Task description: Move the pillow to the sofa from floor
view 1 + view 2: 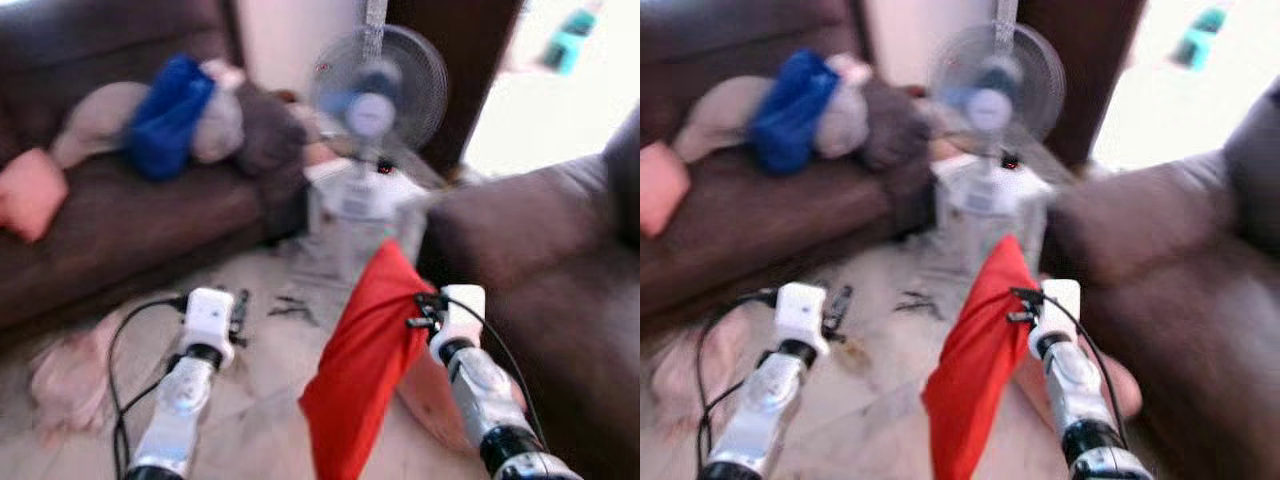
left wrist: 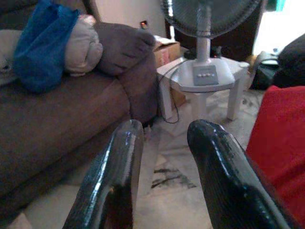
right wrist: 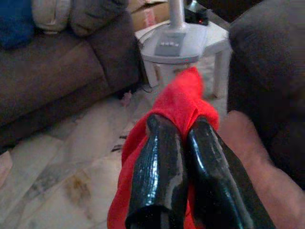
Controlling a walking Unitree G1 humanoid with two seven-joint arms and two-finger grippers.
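Right gripper (image 3: 178,131) raised, jaws clenching red pillow (image 1: 365,360) — left gripper (image 2: 164,138) jaws released

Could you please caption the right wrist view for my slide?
Right gripper pinching the red pillow above the floor, white fan table ahead.

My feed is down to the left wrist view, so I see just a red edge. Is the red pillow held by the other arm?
Observer: Yes. The right gripper has its fingers shut on the red pillow, which hangs clear of the floor.
Operator: Anything ahead on the right?
Observer: A dark sofa stands just right of the pillow.
Operator: And what else is on the left sofa?
Observer: A pink cushion lies at its far left end.
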